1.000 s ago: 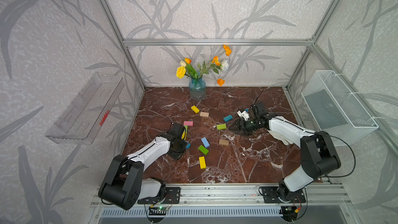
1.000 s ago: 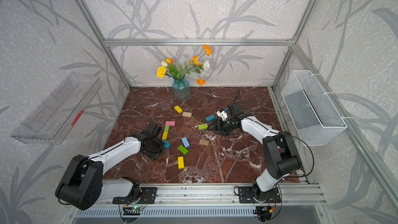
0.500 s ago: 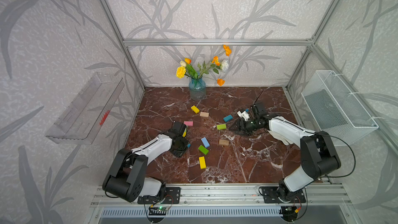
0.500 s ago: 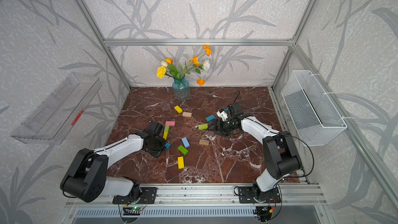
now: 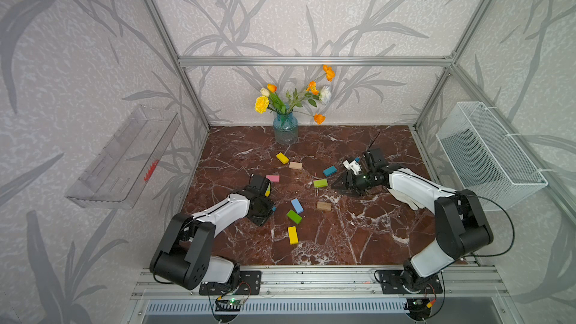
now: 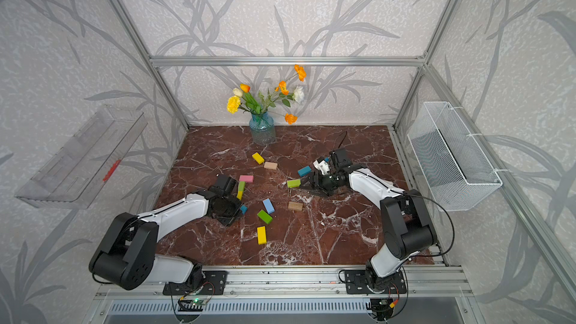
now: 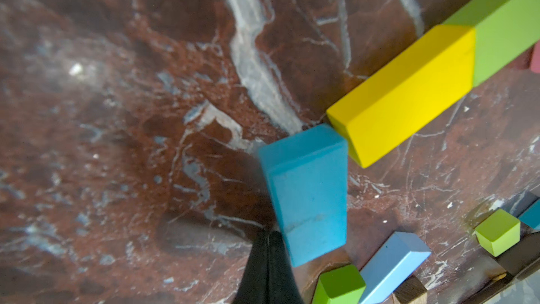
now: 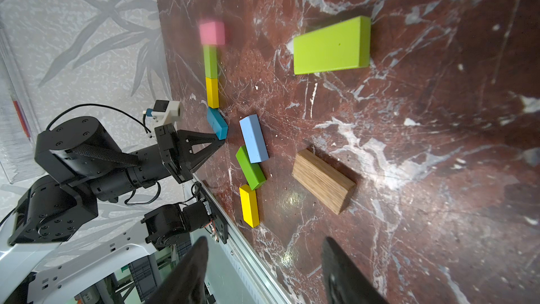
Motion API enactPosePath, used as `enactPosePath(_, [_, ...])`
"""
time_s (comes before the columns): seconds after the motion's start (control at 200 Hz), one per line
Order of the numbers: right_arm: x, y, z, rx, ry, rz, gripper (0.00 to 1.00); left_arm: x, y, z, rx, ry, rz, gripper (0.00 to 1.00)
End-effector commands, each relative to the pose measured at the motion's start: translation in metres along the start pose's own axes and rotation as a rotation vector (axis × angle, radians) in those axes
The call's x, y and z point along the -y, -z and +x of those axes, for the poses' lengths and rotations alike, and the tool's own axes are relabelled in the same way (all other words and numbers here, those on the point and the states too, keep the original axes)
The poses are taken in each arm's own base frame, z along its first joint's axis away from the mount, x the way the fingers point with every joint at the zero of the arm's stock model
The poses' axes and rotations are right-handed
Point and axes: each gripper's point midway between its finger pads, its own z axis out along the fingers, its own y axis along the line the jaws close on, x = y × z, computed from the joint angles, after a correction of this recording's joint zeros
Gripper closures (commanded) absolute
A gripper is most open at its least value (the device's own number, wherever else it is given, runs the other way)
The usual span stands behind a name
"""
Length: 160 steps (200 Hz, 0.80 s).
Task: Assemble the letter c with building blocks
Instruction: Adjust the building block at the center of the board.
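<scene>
A lime green block [image 8: 210, 61] and a yellow block [image 8: 212, 92] lie end to end in a line, with a pink block crosswise at the lime green one's far end. A teal block [image 7: 306, 194] lies at an angle off the yellow block's [image 7: 409, 95] end. My left gripper [image 7: 267, 235] is shut and empty, its tip against the teal block's side. My right gripper [image 8: 264, 239] hangs open and empty just right of a loose lime block [image 5: 320, 183]. Light blue [image 5: 297, 206], green [image 5: 294, 216], yellow [image 5: 292, 235] and wood [image 5: 324, 206] blocks lie in front.
Further back lie another yellow block [image 5: 282, 158], a tan block [image 5: 295, 165] and a teal one [image 5: 329, 170]. A blue glass vase [image 5: 285, 130] with flowers stands at the back edge. A wire basket [image 5: 486, 157] hangs on the right wall.
My left arm has shifted slightly, its shut tip staying at the teal block. The right arm and the loose blocks have not moved.
</scene>
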Motion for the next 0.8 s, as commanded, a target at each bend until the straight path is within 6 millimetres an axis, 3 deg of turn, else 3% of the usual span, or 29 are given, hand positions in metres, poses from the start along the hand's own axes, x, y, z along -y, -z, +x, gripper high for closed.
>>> enactPosePath(0.0, [-0.0010, 0.0017, 0.0032, -0.003, 0.008, -0.013, 0.39, 0.0075, 0.0021, -0.0015, 0.005, 0.004, 0.010, 1.00])
enactPosePath(0.795, [0.0001, 0.0021, 0.0044, -0.002, 0.011, -0.010, 0.39, 0.0118, 0.0064, -0.0048, 0.020, -0.014, 0.010, 1.00])
